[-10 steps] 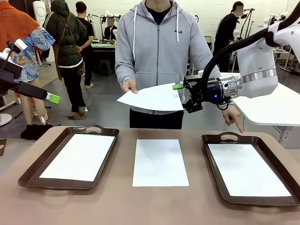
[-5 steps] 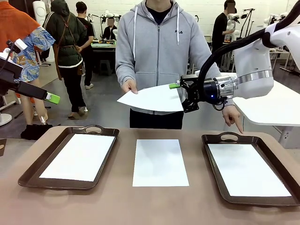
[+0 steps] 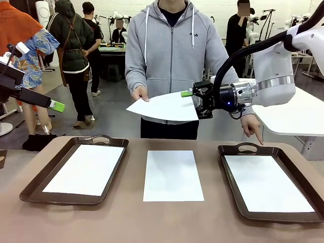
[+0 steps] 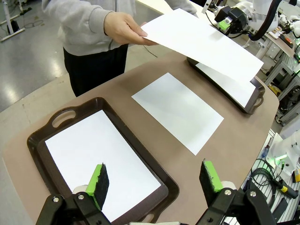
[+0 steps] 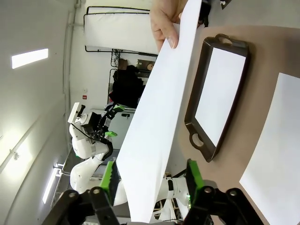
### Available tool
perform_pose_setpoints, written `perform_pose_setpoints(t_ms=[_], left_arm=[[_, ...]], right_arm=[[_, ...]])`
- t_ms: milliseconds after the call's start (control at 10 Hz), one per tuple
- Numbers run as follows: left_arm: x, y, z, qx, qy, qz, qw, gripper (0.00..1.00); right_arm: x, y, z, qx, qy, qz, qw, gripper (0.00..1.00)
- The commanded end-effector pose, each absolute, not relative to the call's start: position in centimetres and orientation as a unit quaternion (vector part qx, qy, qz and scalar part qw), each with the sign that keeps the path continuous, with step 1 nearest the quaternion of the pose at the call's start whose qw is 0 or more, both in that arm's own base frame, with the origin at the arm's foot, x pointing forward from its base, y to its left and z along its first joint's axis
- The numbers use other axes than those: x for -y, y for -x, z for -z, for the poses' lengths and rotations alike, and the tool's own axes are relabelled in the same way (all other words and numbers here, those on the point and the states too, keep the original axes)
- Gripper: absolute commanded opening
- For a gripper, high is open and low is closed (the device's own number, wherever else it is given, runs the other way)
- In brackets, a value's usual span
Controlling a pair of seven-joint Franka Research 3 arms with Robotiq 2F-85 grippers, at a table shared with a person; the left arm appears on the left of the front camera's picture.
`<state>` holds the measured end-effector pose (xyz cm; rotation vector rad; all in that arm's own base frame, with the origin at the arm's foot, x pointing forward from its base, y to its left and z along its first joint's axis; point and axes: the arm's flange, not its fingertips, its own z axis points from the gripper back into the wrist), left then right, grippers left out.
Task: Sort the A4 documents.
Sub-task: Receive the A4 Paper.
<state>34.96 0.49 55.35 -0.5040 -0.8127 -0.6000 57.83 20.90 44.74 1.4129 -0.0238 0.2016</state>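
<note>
**Position.** A person across the table holds one sheet in the air by its far corner with one hand. The other hand points down at the right tray. Three more sheets lie flat: one in the left tray, one in the right tray, and one on the bare table between them.

**Grippers.** The right gripper straddles the near edge of the raised sheet. Its jaws stand partly apart, one on each side of the paper, and the wrist view shows a gap, so nothing is clamped yet. The left gripper hangs fully open and empty above the left tray.

**Step in hand.** The step appears to be taking the offered sheet. The paper should sit well in between the pads before they meet, since a bite on the very margin is likely to slip. Thin paper will sag and flutter, so the carry should be slow and level, and it should begin only once the person lets go. The pointing finger suggests the right tray as the destination.

**Not established.**
- In the front view the lower finger is hidden behind the sheet.
- Whether either pad touches the paper cannot be confirmed.
- Whether each flat sheet is a single sheet or a pile cannot be told.
- No print is visible on any sheet, so the rule for sorting them is unknown.
</note>
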Motion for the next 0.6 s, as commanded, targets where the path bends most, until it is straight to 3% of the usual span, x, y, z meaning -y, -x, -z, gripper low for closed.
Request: perform_pose_setpoints(t_ms=[0, 100, 200, 300, 400, 500], left_arm=[[-0.45, -34.97, -55.30, 0.386, 0.238, 0.285, 0.844, 1.00], [-0.45, -34.97, -55.30, 0.386, 0.238, 0.285, 0.844, 1.00], [-0.45, -34.97, -55.30, 0.386, 0.238, 0.285, 0.844, 1.00], [-0.45, -34.97, -55.30, 0.386, 0.238, 0.285, 0.844, 1.00], [-0.45, -34.97, -55.30, 0.386, 0.238, 0.285, 0.844, 1.00], [-0.45, -34.97, -55.30, 0.386, 0.238, 0.285, 0.844, 1.00]], right_arm=[[-21.39, -58.21, -44.63, 0.009, -0.655, -0.079, 0.751, 0.60], [-21.37, -58.17, -44.47, 0.006, -0.656, -0.076, 0.751, 0.50], [-21.30, -58.12, -44.32, 0.004, -0.655, -0.074, 0.752, 0.55], [-21.20, -58.11, -44.23, 0.004, -0.654, -0.071, 0.753, 0.34], [-21.18, -58.10, -44.17, 0.003, -0.654, -0.071, 0.753, 0.39], [-21.16, -58.09, -44.14, 0.001, -0.655, -0.070, 0.752, 0.18]])
